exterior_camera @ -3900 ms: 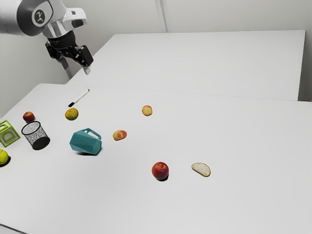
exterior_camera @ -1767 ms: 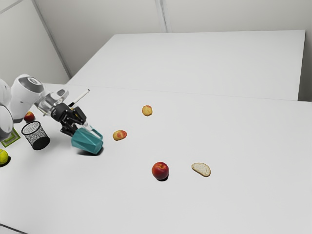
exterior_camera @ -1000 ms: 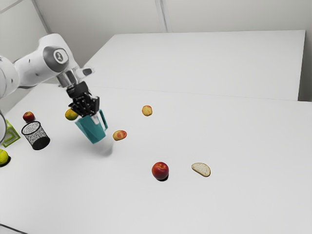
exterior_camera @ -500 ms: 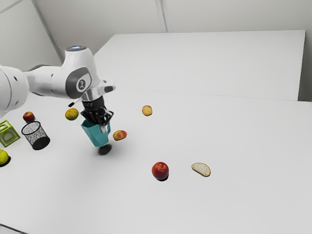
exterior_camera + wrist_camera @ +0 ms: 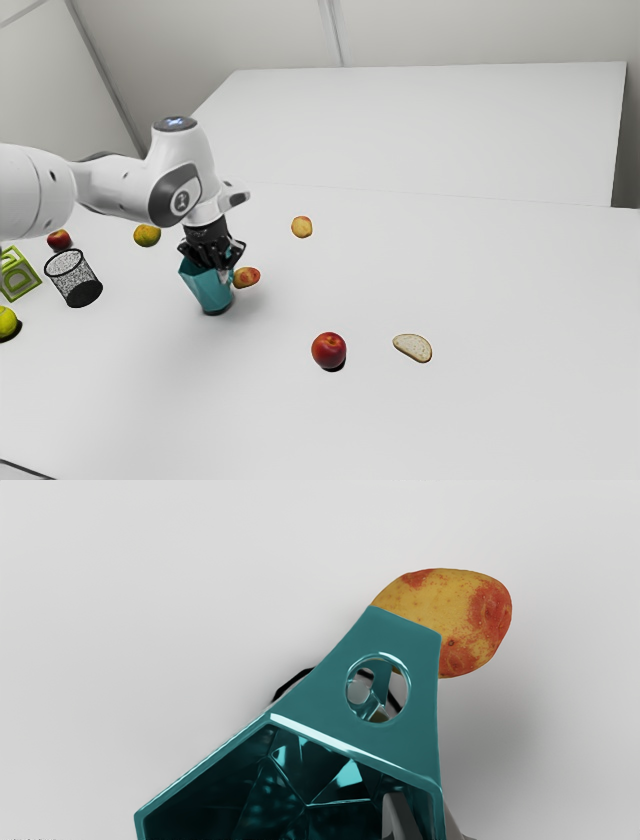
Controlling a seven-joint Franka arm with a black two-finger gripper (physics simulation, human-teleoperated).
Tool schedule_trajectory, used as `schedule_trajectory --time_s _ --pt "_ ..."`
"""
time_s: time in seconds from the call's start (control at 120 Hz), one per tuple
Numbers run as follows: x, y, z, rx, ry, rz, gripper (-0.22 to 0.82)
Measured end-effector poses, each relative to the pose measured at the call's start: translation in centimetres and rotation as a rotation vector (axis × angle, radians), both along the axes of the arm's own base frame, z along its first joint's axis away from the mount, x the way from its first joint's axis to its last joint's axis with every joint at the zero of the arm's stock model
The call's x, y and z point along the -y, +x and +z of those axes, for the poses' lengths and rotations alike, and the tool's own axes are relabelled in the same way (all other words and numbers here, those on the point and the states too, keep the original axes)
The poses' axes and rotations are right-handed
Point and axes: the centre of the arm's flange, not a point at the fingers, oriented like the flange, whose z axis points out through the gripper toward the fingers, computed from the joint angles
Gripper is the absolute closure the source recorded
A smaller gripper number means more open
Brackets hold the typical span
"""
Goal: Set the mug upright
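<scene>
The fingers (image 5: 224, 276) are clamped on the mug (image 5: 206, 291), one inside the rim and one outside, pinching its wall near the handle (image 5: 325, 700). The mug is glossy teal, its mouth facing up and its body leaning slightly, close to upright; I cannot tell whether its base touches the worktop (image 5: 480, 420). Its rim is angular, the inside dark and faceted with bright glints, and the broad handle has an oval opening. Just beside the mug, on the handle side, lies a yellow-and-red potato (image 5: 246, 277). To the exterior view's left of the mug stands a black mesh cup (image 5: 74, 278); well to its right are a red fruit (image 5: 329, 350) and a slice of bread (image 5: 412, 347). The worktop is smooth, matte white, with a soft shadow near the mug. Far behind the mug rise plain pale grey walls (image 5: 480, 30), with a thin upright seam.
</scene>
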Motion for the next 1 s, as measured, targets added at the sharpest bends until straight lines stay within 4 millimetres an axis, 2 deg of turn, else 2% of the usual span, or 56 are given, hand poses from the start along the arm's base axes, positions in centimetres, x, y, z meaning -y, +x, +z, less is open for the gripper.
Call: schedule_trajectory --time_s 0.167,0.267,0.4,0.517,0.667,0.775,1.0 --pt "0.0 0.0 -0.6 0.003 0.001 0.039 0.78" --pt "0.0 -0.1 -0.7 0.006 -0.003 0.057 0.56" --pt "0.1 -0.1 0.7 0.029 -0.001 0.073 0.3" --pt "0.4 -0.2 2.8 0.061 0.015 0.068 0.17" --pt "1.4 -0.5 5.9 0.109 0.031 0.054 0.09" --pt "2.2 0.1 10.0 0.161 0.039 0.045 0.05" --pt "4.1 1.2 16.8 0.197 0.043 0.008 0.02"
